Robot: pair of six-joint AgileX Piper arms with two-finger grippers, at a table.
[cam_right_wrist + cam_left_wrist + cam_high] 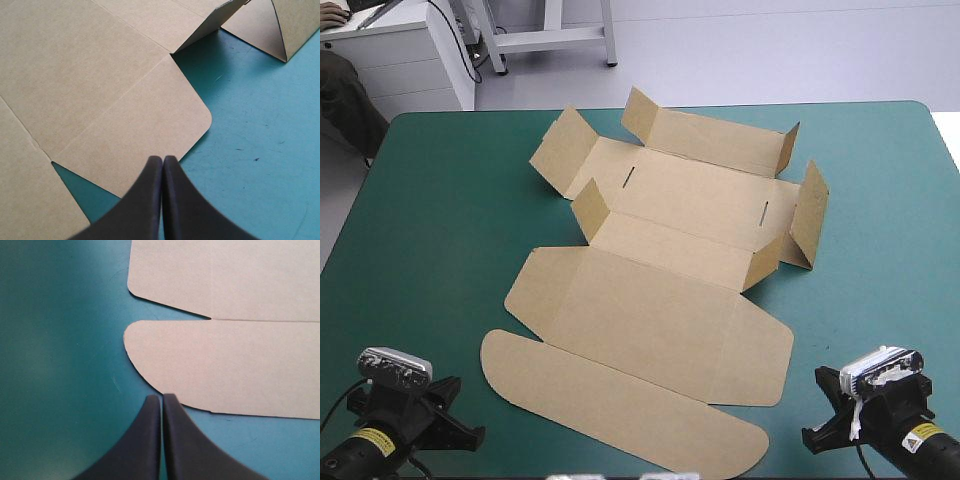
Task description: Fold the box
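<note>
The brown box [660, 300] lies as a cut sheet in the middle of the teal-green table, its far flaps and side walls partly raised, its near lid panel and rounded tuck flap [620, 400] flat. My left gripper [445, 415] sits at the near left corner, shut, its tips [161, 399] just short of the rounded flap's end [220, 370]. At the near right corner my right gripper [825, 415] is shut too. Its tips [162, 160] hang above bare table just to the right of the lid's rounded side flap [150, 125]. Neither holds any board.
Bare teal-green cover [430, 230] stretches to the left of the box, and more [890, 250] to its right. A raised side wall [275, 30] stands ahead of the right gripper. White furniture [410, 50] stands beyond the table's far left corner.
</note>
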